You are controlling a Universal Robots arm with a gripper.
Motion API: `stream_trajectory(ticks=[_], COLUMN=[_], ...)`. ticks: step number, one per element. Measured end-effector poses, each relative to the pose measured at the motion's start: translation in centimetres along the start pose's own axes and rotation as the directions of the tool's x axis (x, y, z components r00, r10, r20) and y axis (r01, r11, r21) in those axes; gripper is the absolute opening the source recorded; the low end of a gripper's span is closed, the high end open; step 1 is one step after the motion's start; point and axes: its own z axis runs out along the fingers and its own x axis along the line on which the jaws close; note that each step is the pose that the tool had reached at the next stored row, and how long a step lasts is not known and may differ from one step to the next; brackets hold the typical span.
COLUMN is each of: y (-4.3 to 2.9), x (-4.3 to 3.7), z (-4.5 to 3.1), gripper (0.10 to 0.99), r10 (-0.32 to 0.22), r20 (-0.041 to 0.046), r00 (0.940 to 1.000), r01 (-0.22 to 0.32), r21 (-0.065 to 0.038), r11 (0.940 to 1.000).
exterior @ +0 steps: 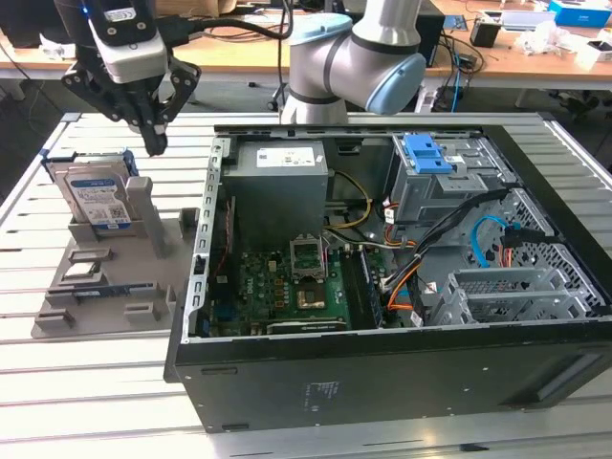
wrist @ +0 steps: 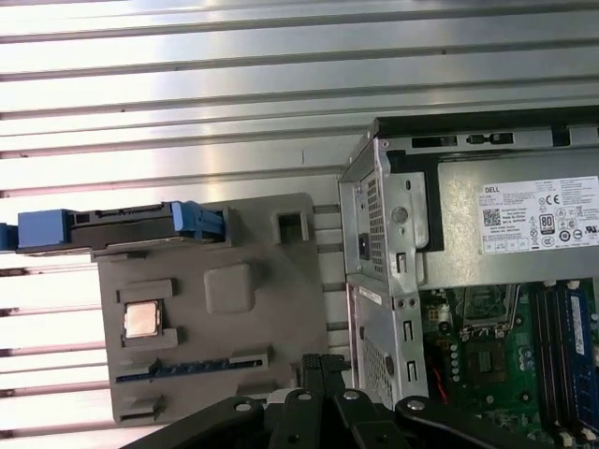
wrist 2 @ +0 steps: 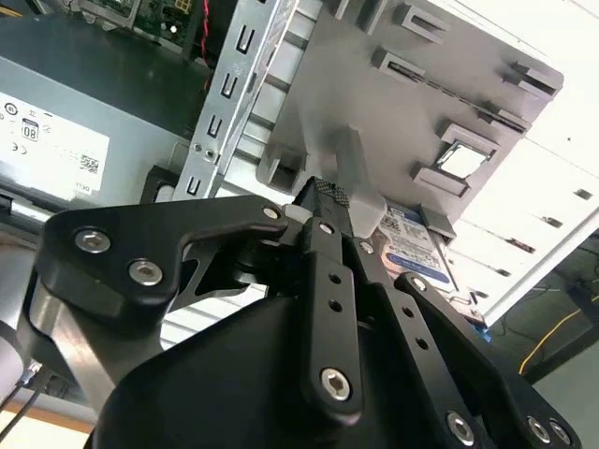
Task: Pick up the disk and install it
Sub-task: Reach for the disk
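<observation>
1. On the slatted surface (exterior: 86, 402), to the exterior view's left of the open case (exterior: 382, 373), the disk (exterior: 94, 196) stands on edge in a slot of a grey holder (exterior: 105, 296).
2. The exterior view shows the disk's labelled face and the whole inside of the case, boards and cables.
3. The first wrist view looks straight down instead. There the disk is a thin edge with its blue bracket (wrist: 197, 220) at both ends, a small chip (wrist: 142, 320) sits in a pocket of the holder, and the power supply (wrist: 524, 224) lies in the near corner of the case.
4. The second wrist view looks along the black fingers, with a corner of the disk's label showing just past them.
5. The arm (exterior: 354, 57) rises behind the case and reaches toward the exterior view's left.
6. The tool (exterior: 153, 143) hangs with its fingers pointing down, above the holder and just above the disk's end nearest the case, apart from it.
7. The tool is clenched, fingertips together with nothing between them.
</observation>
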Motion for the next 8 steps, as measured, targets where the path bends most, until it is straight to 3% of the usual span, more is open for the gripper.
stream_trajectory(ticks=[8], y=[-0.13], x=[1.72], z=[-0.05], gripper=[0.106], r10=[0.000], r20=[-0.0001], r00=[1.0000], r01=[0.000], r21=[0.000], r11=[1.0000])
